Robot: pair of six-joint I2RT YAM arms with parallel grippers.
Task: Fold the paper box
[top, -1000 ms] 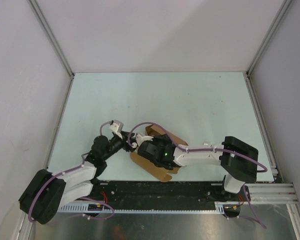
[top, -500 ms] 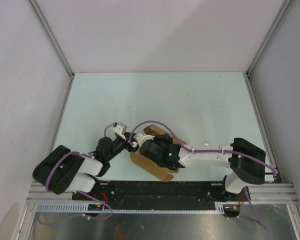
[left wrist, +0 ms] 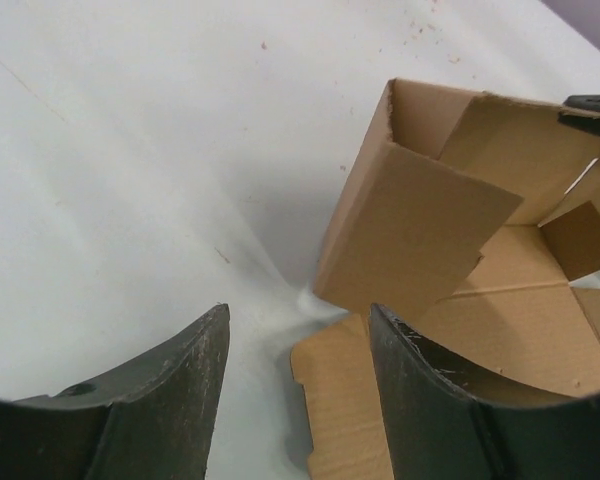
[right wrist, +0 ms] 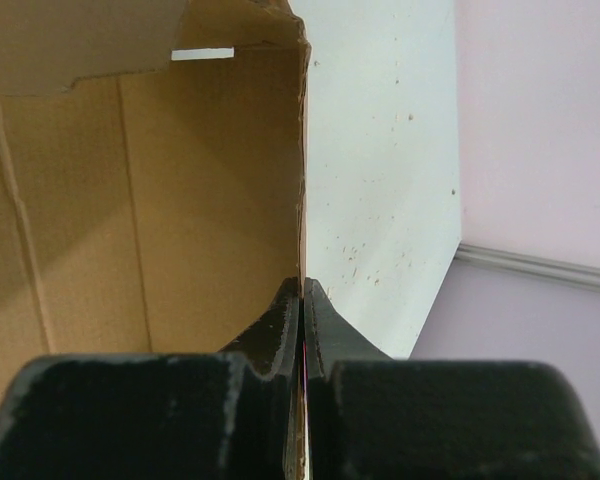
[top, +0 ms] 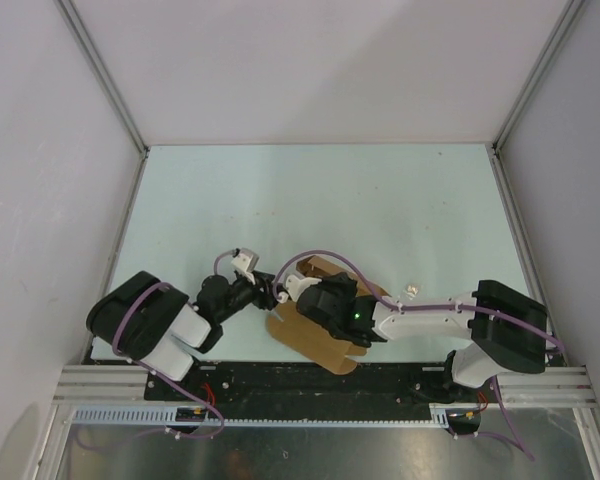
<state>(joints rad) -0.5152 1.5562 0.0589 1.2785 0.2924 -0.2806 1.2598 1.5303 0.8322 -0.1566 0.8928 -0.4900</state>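
On the table (top: 330,200), toward its 6 o'clock edge, lies the paper box (top: 315,345). The left gripper (left wrist: 298,318) sits at its 9 o'clock, the right gripper (right wrist: 302,300) astride one raised wall, a small scrap (top: 412,290) at its 2 o'clock

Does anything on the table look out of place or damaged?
Only a tiny pale scrap, lying loose on the table right of the half-folded paper box. The box shows no clear damage.

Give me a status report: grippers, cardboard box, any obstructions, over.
Right gripper shut on an upright wall of the plain brown cardboard box. Left gripper open, empty, beside it. Box half folded. Nothing blocking.
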